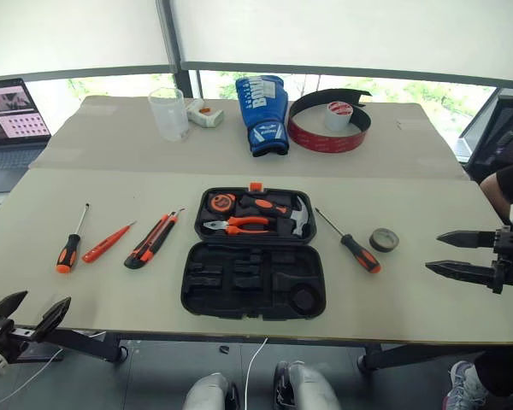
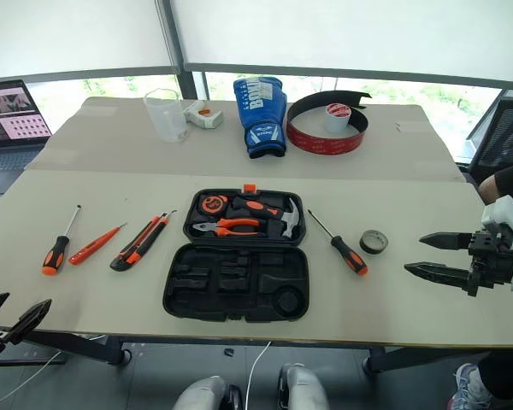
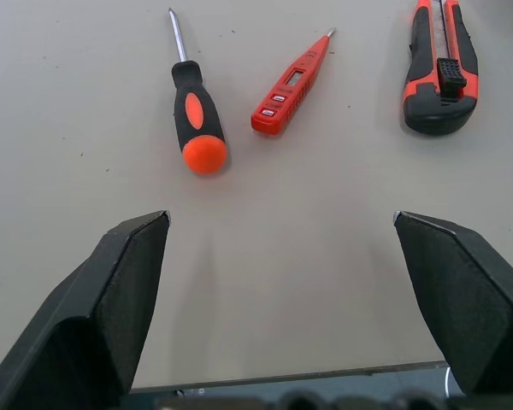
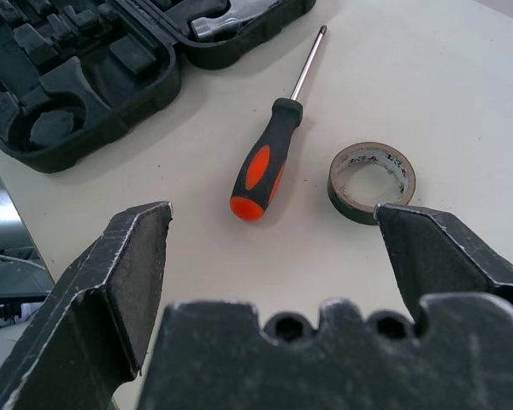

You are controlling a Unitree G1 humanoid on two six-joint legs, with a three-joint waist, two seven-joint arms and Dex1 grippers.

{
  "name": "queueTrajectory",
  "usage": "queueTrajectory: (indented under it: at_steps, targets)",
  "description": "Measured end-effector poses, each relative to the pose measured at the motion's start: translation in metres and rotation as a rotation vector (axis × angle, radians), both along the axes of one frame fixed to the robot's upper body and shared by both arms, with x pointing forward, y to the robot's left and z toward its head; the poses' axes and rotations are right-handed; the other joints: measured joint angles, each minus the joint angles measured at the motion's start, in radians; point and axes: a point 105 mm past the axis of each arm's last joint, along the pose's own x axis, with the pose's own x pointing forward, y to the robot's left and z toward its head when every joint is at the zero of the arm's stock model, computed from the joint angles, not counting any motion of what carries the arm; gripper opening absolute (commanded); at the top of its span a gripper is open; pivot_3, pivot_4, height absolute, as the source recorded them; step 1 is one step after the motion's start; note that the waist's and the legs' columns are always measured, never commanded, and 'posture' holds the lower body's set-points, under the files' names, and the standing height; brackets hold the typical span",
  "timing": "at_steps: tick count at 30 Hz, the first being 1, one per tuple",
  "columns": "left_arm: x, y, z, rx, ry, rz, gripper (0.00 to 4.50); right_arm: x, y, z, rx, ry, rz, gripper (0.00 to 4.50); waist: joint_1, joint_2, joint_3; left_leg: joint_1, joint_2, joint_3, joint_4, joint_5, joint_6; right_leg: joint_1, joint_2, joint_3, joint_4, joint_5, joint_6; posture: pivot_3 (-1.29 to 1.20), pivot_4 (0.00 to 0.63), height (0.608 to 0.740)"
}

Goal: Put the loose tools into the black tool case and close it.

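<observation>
The black tool case [image 1: 253,282] lies open in the middle of the table, with pliers, a hammer and a tape measure in its far half. Left of it lie an orange-and-black screwdriver [image 1: 69,248], a slim orange tester screwdriver [image 1: 105,243] and an orange-black utility knife [image 1: 152,240]. Right of the case are a second screwdriver [image 1: 352,246] and a small dark tape roll [image 1: 383,240]. My left gripper [image 1: 30,313] is open at the table's near left corner, short of the left screwdriver [image 3: 195,107]. My right gripper [image 1: 449,253] is open at the right, apart from the tape roll [image 4: 372,181].
At the back of the table stand a clear measuring cup [image 1: 168,113], a blue boxing glove [image 1: 263,113] and a red-black band with a white tape roll [image 1: 329,120]. A laptop [image 1: 11,128] sits far left. A person's arm [image 1: 506,190] shows at the right edge.
</observation>
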Motion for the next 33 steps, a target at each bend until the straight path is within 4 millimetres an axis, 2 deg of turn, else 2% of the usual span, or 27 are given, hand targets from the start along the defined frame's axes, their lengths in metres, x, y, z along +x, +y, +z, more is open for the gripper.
queueTrajectory:
  at_steps: [4, 6, 10, 12, 16, 19, 22, 27, 28, 30, 33]
  targets:
    - [0.002, -0.003, 0.001, -0.014, 0.011, 0.012, 4.50, 0.001, 0.001, 0.001, 0.006, -0.005, -0.006, 4.43, -0.001, 0.000, 0.000, 0.000, 0.000, 0.000, 0.000, 0.000, -0.001, 0.000, 0.000, 0.000, 0.001, 0.000, 0.000, 0.00, 0.150, 0.727]
    - [0.009, -0.006, 0.005, -0.057, 0.014, 0.022, 4.50, 0.005, 0.010, 0.008, 0.036, -0.025, 0.006, 4.43, -0.001, 0.000, 0.000, 0.000, 0.000, 0.000, 0.000, 0.001, -0.002, 0.000, 0.000, 0.000, 0.002, 0.000, 0.000, 0.00, 0.150, 0.727]
    - [0.043, -0.003, 0.033, -0.059, -0.019, 0.077, 4.50, 0.003, 0.055, 0.043, 0.067, -0.117, 0.159, 4.43, 0.002, 0.000, 0.000, 0.001, 0.000, -0.005, 0.000, 0.004, -0.008, 0.000, 0.001, -0.002, 0.005, 0.000, 0.000, 0.00, 0.150, 0.727]
    - [0.055, 0.000, 0.037, -0.066, 0.001, 0.099, 4.50, -0.001, 0.075, 0.053, 0.067, -0.144, 0.227, 4.43, 0.002, 0.000, 0.000, 0.001, 0.000, -0.006, 0.000, 0.005, -0.009, 0.000, 0.001, -0.002, 0.005, 0.000, 0.000, 0.00, 0.150, 0.727]
    - [0.074, 0.007, 0.024, -0.084, 0.080, 0.134, 4.50, -0.004, 0.104, 0.054, 0.080, -0.168, 0.305, 4.43, -0.001, -0.001, 0.000, -0.001, 0.000, -0.006, 0.000, 0.005, -0.009, 0.000, 0.001, -0.003, 0.005, 0.001, 0.000, 0.00, 0.150, 0.727]
    - [0.087, 0.021, 0.019, -0.093, 0.115, 0.180, 4.50, -0.005, 0.121, 0.056, 0.084, -0.188, 0.343, 4.43, -0.001, -0.001, 0.001, -0.001, 0.000, -0.006, 0.000, 0.005, -0.009, -0.001, 0.001, -0.003, 0.004, 0.001, 0.000, 0.00, 0.150, 0.727]
    - [0.094, 0.031, 0.016, -0.081, 0.145, 0.193, 4.50, -0.008, 0.128, 0.059, 0.086, -0.204, 0.357, 4.43, 0.000, -0.001, 0.000, -0.001, 0.000, -0.006, 0.000, 0.005, -0.009, -0.001, 0.001, -0.003, 0.004, 0.001, -0.001, 0.00, 0.150, 0.727]
    - [0.102, 0.036, 0.002, -0.080, 0.193, 0.177, 4.50, -0.008, 0.131, 0.057, 0.083, -0.209, 0.352, 4.43, 0.000, -0.001, 0.000, -0.001, 0.000, -0.005, 0.000, 0.005, -0.009, -0.001, 0.000, -0.003, 0.004, 0.001, -0.002, 0.00, 0.150, 0.727]
    - [0.104, 0.037, -0.002, -0.080, 0.208, 0.174, 3.99, -0.008, 0.131, 0.057, 0.084, -0.211, 0.348, 4.50, 0.000, -0.001, 0.000, -0.001, 0.000, -0.005, 0.001, 0.005, -0.009, -0.001, 0.000, -0.003, 0.005, 0.001, -0.002, 0.00, 0.150, 0.727]
    - [0.107, 0.039, -0.010, -0.084, 0.230, 0.175, 3.49, -0.008, 0.132, 0.056, 0.088, -0.213, 0.344, 4.50, -0.001, -0.001, 0.000, -0.001, 0.000, -0.005, 0.001, 0.006, -0.009, -0.001, 0.000, -0.004, 0.005, 0.001, -0.002, 0.00, 0.150, 0.727]
    - [0.113, 0.041, -0.012, -0.085, 0.231, 0.168, 2.29, -0.007, 0.132, 0.056, 0.093, -0.216, 0.336, 4.50, -0.001, -0.001, 0.000, 0.000, 0.000, -0.005, 0.001, 0.006, -0.010, -0.001, 0.000, -0.004, 0.007, 0.001, -0.002, 0.00, 0.150, 0.727]
